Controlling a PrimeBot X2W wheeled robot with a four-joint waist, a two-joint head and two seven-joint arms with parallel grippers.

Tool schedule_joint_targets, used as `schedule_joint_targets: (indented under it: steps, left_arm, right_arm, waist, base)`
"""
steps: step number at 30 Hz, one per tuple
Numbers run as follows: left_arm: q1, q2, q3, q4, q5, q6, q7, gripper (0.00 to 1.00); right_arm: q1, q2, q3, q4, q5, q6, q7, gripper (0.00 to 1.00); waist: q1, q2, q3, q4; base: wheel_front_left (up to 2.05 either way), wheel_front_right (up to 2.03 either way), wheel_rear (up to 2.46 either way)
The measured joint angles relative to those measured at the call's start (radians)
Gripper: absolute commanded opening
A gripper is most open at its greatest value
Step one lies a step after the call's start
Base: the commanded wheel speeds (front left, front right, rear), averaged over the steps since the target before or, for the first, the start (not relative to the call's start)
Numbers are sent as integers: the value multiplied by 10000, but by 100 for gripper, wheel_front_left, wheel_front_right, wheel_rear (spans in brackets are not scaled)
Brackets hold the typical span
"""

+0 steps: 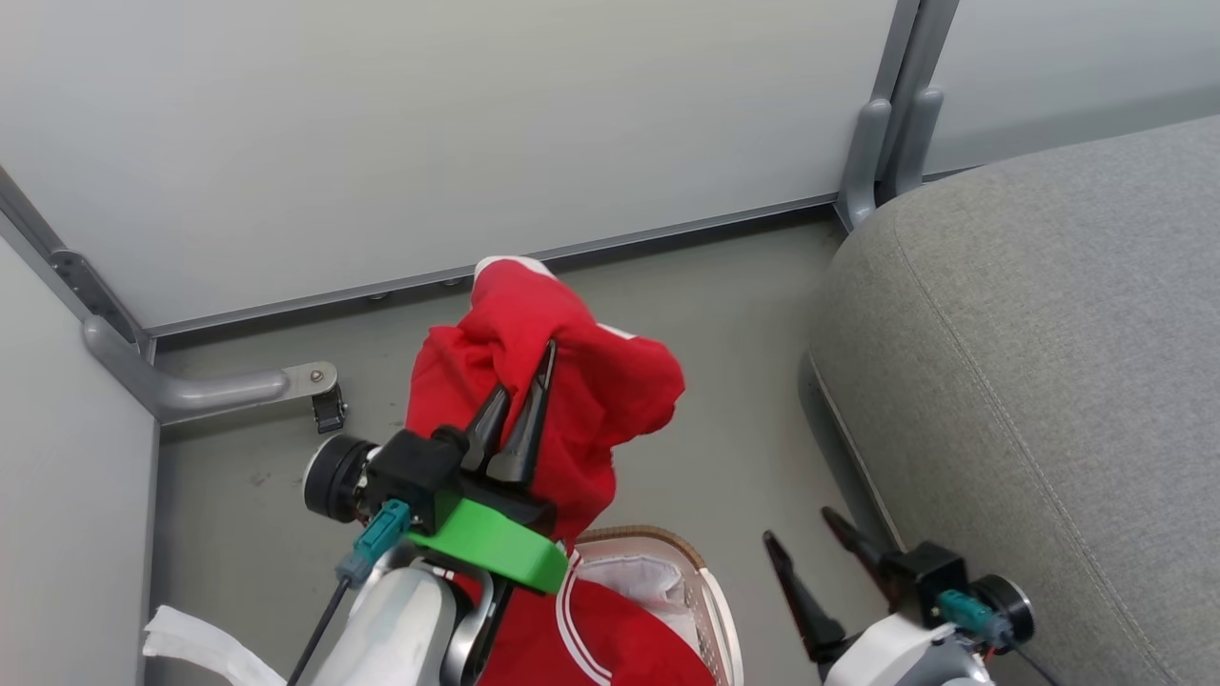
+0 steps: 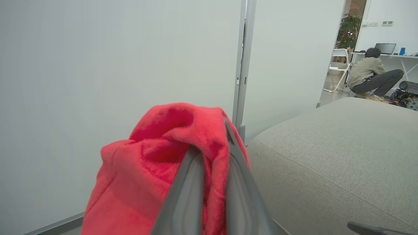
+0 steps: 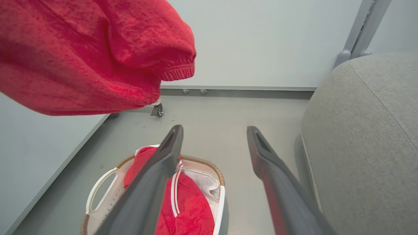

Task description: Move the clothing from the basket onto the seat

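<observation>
Judging from how things hang, we put the task near its middle. Our left claw [image 1: 527, 367] is pinched tight on a fold of the clothing [image 1: 591, 381]. The bunched garment hangs raised above the basket [image 1: 713, 610], while another piece, with white stripes, appears to lie inside on the white liner [image 1: 639, 576]. We count the pickup as made and the carry as not yet done: no cloth lies on the part of the seat [image 1: 1048, 381] we see, just right of the basket. Our right claw [image 1: 799, 526] is spread wide and empty between the basket and the seat edge. What is left for the held garment, we think, is to swing it onto the cushion.

The basket stands on a grey floor [image 1: 743, 305], hemmed by pale partition panels [image 1: 477, 124] in grey metal frames. Beyond them, in the left wrist view, a person [image 2: 369, 70] sits low beside a white folding chair [image 2: 339, 63] and a potted plant [image 2: 348, 27].
</observation>
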Motion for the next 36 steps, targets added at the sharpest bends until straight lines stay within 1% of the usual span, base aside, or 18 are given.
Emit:
schedule_joint_targets:
  steps: [5, 9, 14, 17, 21, 27, 28, 30, 36]
  left_arm:
    - [-82, -2, -151, -276, -123, -2, -2, 0]
    - [-91, -2, -303, -389, -268, -2, 0, 0]
    - [-127, 0, -646, -399, -523, -2, 0, 0]
    - [-204, 0, -842, -387, -629, -2, -2, 0]
    - [-280, -2, -1152, -364, -844, -2, 0, 0]
    - [-347, -2, -1609, -368, -1099, -2, 0, 0]
    - [-356, -4, -1682, -374, -1127, -2, 0, 0]
    - [-365, -2, -1802, -387, -1198, -2, 0, 0]
    - [-367, -2, -2046, -401, -1338, 0, 0, 0]
  right_arm:
    - [-298, -336, 1549, -232, 0, 0, 2, 100]
    - [-1107, -591, 2648, -692, 33, 0, 0, 100]
    - [-2057, -627, 3887, -1112, 198, 0, 0, 100]
    - [-2508, -543, 4211, -1145, 167, 0, 0, 100]
    - [-2860, -313, 4249, -936, -188, 0, -10, 100]
    - [-3131, 29, 3737, -353, -821, 0, -12, 100]
    - [-3148, 73, 3672, -217, -863, 0, -12, 65]
    - [-3158, 119, 3701, 29, -867, 2, -12, 0]
    - [-3292, 190, 3306, 71, -675, 0, -12, 0]
  waist:
    - [0, 0, 1, 32]
    - [0, 0, 56, 84]
    - [0, 0, 134, 235]
    - [0, 0, 177, 359]
    - [0, 0, 226, 539]
    - [0, 0, 293, 838]
    - [0, 0, 300, 891]
    - [0, 0, 314, 987]
    - [0, 0, 331, 1186]
  base:
    - [0, 0, 0]
    - [0, 0, 0]
    - [0, 0, 0]
    - [0, 0, 0]
    - [0, 0, 0]
    - [0, 0, 0]
    - [0, 0, 0]
    - [0, 0, 0]
    - [0, 0, 0]
